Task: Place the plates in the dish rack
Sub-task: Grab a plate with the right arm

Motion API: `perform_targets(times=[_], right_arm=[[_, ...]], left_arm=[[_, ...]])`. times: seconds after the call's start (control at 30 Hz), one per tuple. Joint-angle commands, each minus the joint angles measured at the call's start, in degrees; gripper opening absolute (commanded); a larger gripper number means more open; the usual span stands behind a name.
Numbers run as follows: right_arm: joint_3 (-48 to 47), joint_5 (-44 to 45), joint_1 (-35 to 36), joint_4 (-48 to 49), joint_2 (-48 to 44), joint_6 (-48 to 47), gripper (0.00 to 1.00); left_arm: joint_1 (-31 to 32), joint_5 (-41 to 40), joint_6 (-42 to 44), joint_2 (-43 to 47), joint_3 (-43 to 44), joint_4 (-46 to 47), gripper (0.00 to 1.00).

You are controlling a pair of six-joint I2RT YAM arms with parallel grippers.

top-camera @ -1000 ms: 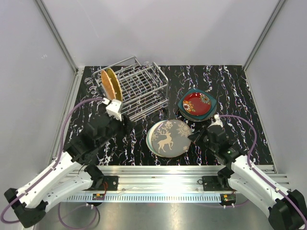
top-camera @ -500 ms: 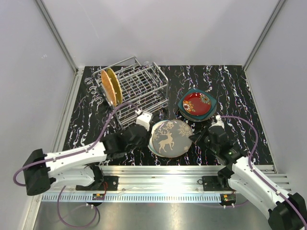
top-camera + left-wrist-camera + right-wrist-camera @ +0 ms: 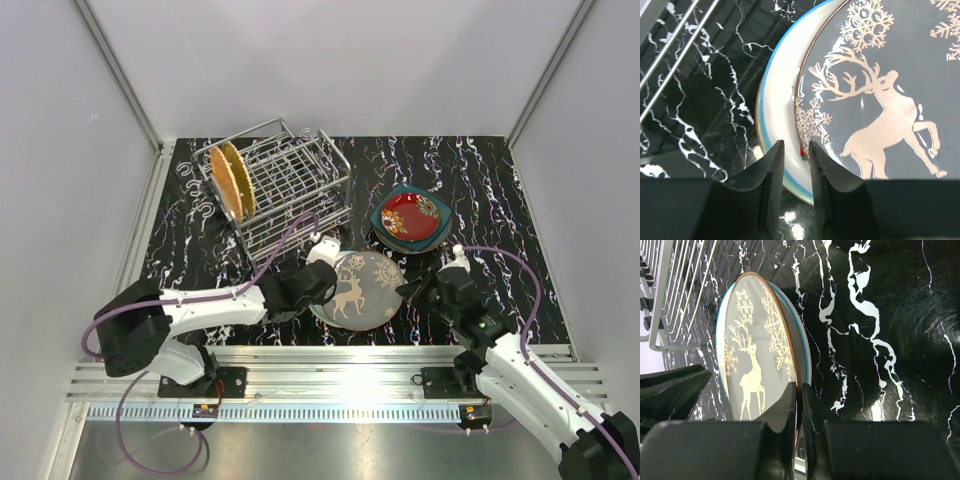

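Note:
The grey reindeer plate (image 3: 357, 288) lies on a pale plate with a blue rim (image 3: 777, 95) near the table's front. My right gripper (image 3: 413, 291) is shut on the reindeer plate's right rim (image 3: 755, 340), which stands lifted off the pale plate (image 3: 806, 355). At the stack's left edge hovers my left gripper (image 3: 322, 283), its jaws a narrow gap apart (image 3: 793, 150) over the pale plate's rim, beside the reindeer plate (image 3: 890, 60). In the dish rack (image 3: 285, 190) an orange plate (image 3: 232, 182) stands upright at the left end.
A red patterned plate (image 3: 408, 213) rests on a dark teal plate (image 3: 383, 220) at the back right. The rack's wire bars (image 3: 680, 50) run close to the left gripper. The table top (image 3: 480, 200) is black marble with white veins. Grey walls enclose the sides.
My left arm has swung from beside the rack rightward to the reindeer plate's left edge, and its jaws have narrowed. The right gripper has kept its grip on the plate's right rim.

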State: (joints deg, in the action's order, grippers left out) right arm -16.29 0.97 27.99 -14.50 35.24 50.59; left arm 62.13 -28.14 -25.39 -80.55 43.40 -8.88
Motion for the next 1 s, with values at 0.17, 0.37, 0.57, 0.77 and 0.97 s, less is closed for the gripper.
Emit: perform_targets(times=[0.17, 0.37, 0.57, 0.77, 0.97], right_arm=[[0.7, 2.3, -1.0, -1.1, -1.2, -1.3, 0.11], [0.7, 2.2, -1.2, -1.4, -1.1, -1.9, 0.14], [0.7, 2.6, -1.4, -1.8, -0.9, -2.8, 0.18], [0.0, 2.3, -1.7, -1.4, -0.3, -3.0, 0.21], [0.2, 0.5, -2.0, 0.8, 1.1, -2.5, 0.29]], left_arm=[[-0.8, -2.1, -2.6, -5.6, 4.1, 4.6, 0.18], [-3.6, -0.6, -4.6, -7.2, 2.6, 5.4, 0.17], [-4.9, 1.5, -5.5, -8.7, 1.5, 7.7, 0.18], [-5.1, 2.6, -5.2, -11.1, 2.6, 7.7, 0.18], [-5.1, 3.9, -5.3, -12.6, 3.4, 7.3, 0.17]])
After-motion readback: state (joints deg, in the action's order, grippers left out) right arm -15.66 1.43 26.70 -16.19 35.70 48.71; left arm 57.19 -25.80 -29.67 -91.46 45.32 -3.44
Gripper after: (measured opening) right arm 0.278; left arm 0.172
